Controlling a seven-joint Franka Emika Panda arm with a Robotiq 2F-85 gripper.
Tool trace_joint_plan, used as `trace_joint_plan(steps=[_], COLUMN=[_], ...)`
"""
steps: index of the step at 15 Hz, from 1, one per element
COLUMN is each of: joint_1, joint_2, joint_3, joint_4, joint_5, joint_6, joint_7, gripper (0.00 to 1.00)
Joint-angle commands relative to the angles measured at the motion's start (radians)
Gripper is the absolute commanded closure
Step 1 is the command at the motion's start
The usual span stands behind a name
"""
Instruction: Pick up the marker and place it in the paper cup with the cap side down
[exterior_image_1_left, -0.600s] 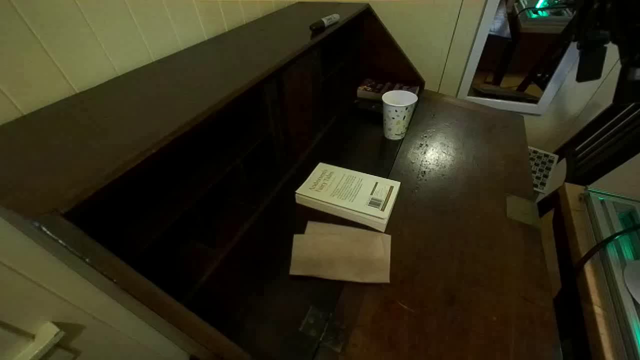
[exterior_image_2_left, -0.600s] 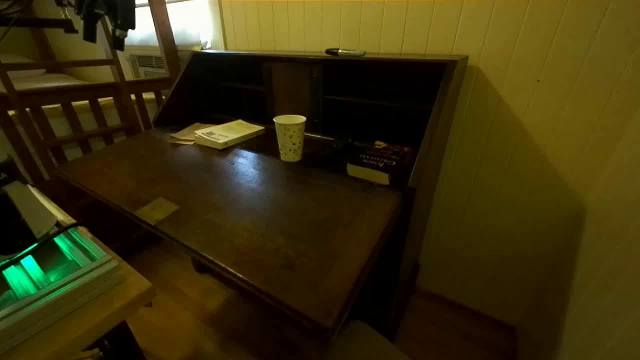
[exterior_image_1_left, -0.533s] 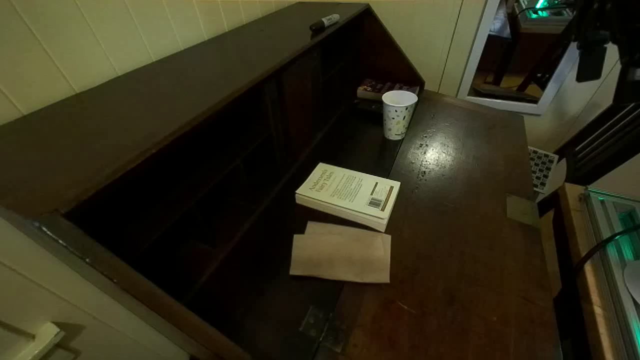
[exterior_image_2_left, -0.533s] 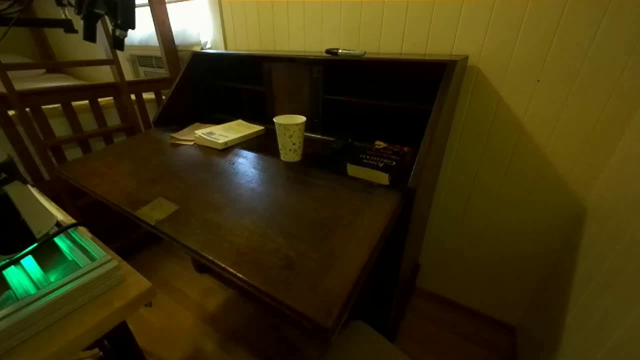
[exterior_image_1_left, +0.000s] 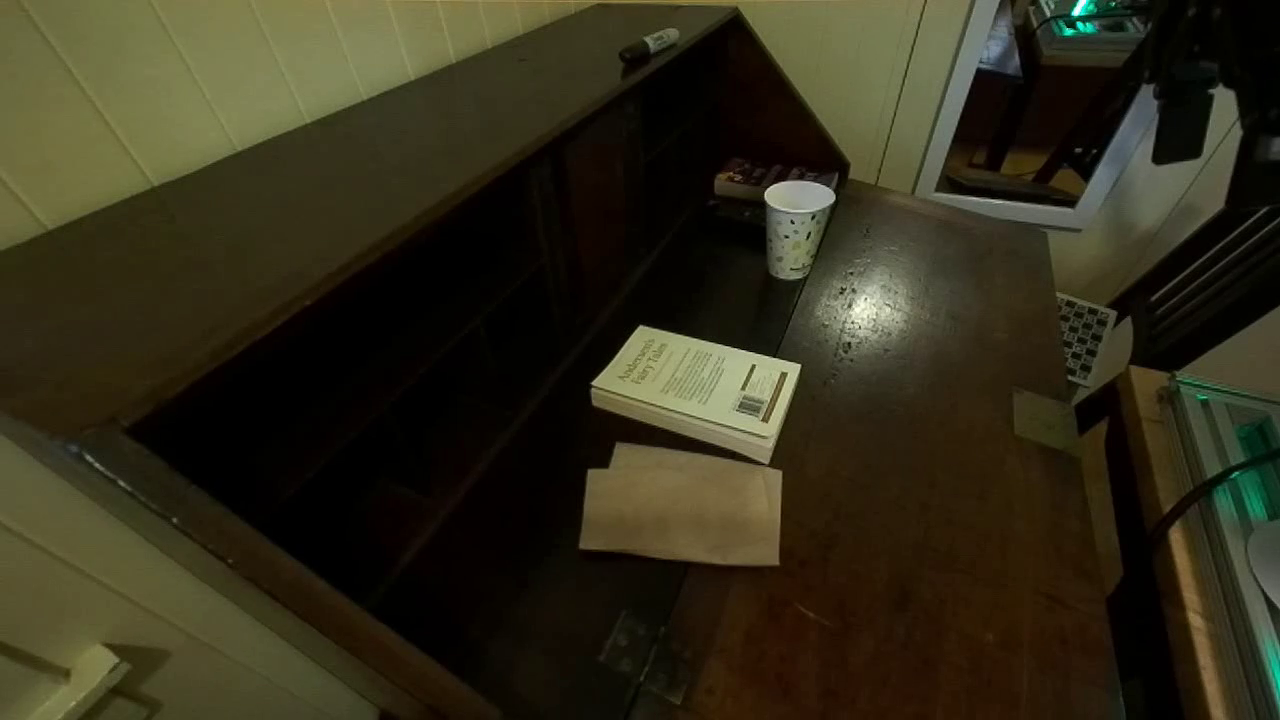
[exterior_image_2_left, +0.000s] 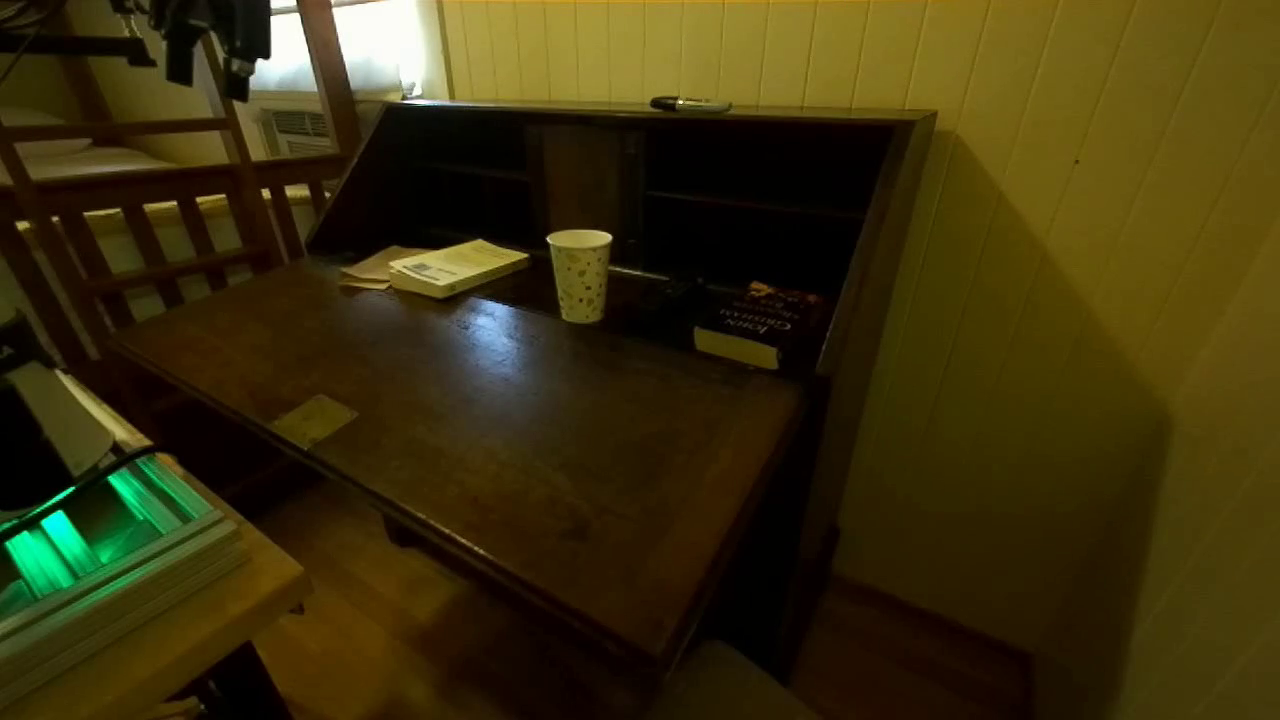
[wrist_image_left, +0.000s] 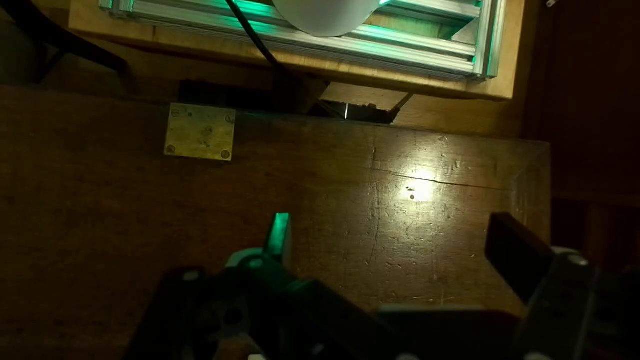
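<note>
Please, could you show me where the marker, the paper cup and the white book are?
Marker (exterior_image_1_left: 650, 45), in an exterior view: the middle of its length.
Paper cup (exterior_image_2_left: 579, 277), in an exterior view: its printed side wall.
White book (exterior_image_1_left: 697, 387), in an exterior view: its upward-facing cover.

dk desk (exterior_image_2_left: 500, 420) nr yellowish wall (exterior_image_2_left: 1050, 250), bright window (exterior_image_2_left: 385, 45) in bkgd

Your black two-fingered gripper (wrist_image_left: 390, 237): jaws spread wide; between them you see scratched, dark brown wooden desktop (wrist_image_left: 320, 190). At its edge, rectangular brass-coloured metal plate (wrist_image_left: 200, 131). Beyond: green-lit silvery metal frame (wrist_image_left: 430, 56) on pale wooden bench (wrist_image_left: 511, 55), black cable (wrist_image_left: 250, 31) across both.
</note>
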Motion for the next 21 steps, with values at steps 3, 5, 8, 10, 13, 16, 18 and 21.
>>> trace_joint_plan(steps=[3,5,8,10,13,16,18,21], joint_1=[-0.007,-0.007,-0.04,-0.072,-0.108,-0.132,-0.146,-0.159], joint_2=[0.001,0.001,-0.01,-0.016,-0.004,0.019,0.048,0.094], joint_3=[0.006,0.006,-0.006,-0.018,-0.038,-0.062,-0.083,-0.113], joint_4=[0.001,0.001,0.002,0.006,0.022,0.037,0.055,0.099], joint_5=[0.003,0.003,-0.027,-0.058,-0.103,-0.14,-0.15,-0.147], joint_6=[-0.001,-0.001,0.008,0.036,0.114,0.211,0.265,0.331], joint_7=[-0.003,-0.003,0.02,0.032,0.021,0.013,0.009,-0.002], gripper=[0.0,0.0,0.0,0.0,0.0,0.0,0.0,0.0])
